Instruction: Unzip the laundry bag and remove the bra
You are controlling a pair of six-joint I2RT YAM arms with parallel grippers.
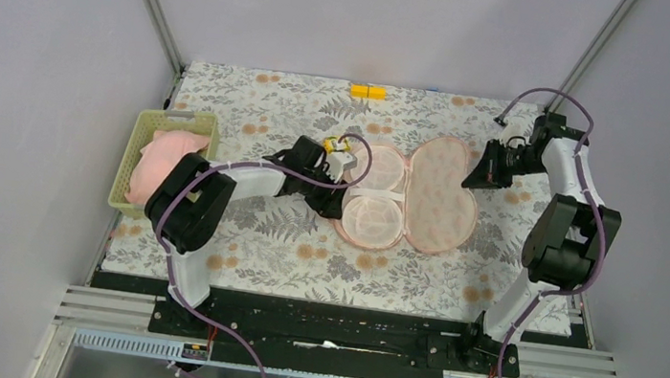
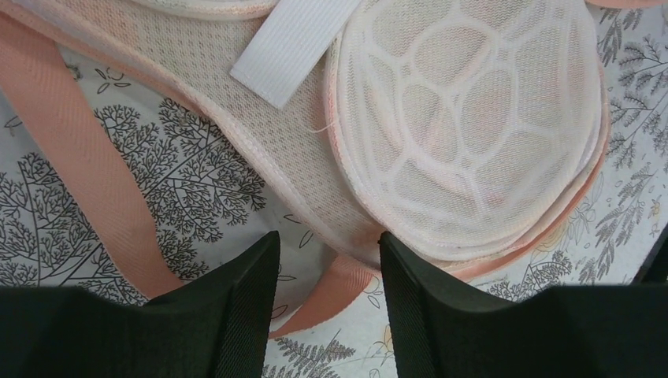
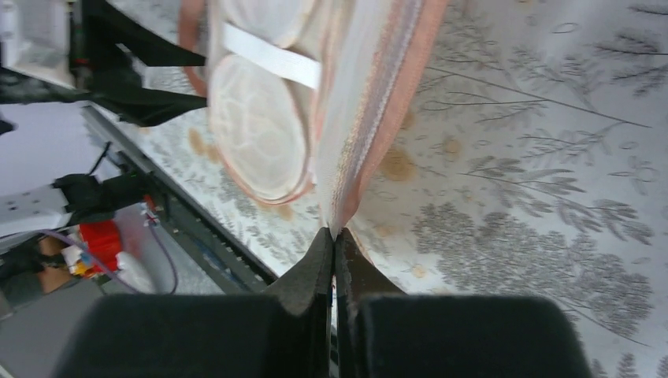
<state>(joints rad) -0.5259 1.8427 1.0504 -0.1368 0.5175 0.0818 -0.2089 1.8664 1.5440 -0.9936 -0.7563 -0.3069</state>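
The laundry bag point(image 1: 440, 202) lies unzipped and spread flat at mid table, a bean-shaped mesh pouch with a pink rim. Its left half shows two white mesh domes point(image 2: 473, 126) under a white elastic strap point(image 2: 295, 47). My left gripper point(image 1: 335, 194) is open and empty at the bag's left edge, its jaws point(image 2: 329, 236) over the pink rim. My right gripper point(image 1: 479, 178) is shut on the edge of the bag's right flap point(image 3: 378, 102), lifting it a little. The pale-pink bra point(image 1: 164, 163) lies bunched in the green basket.
The pale green plastic basket point(image 1: 176, 117) stands at the left edge of the floral cloth. A small yellow block point(image 1: 368, 91) sits at the back middle. Metal frame posts stand at both back corners. A pink carrying strap point(image 2: 79, 173) trails from the bag.
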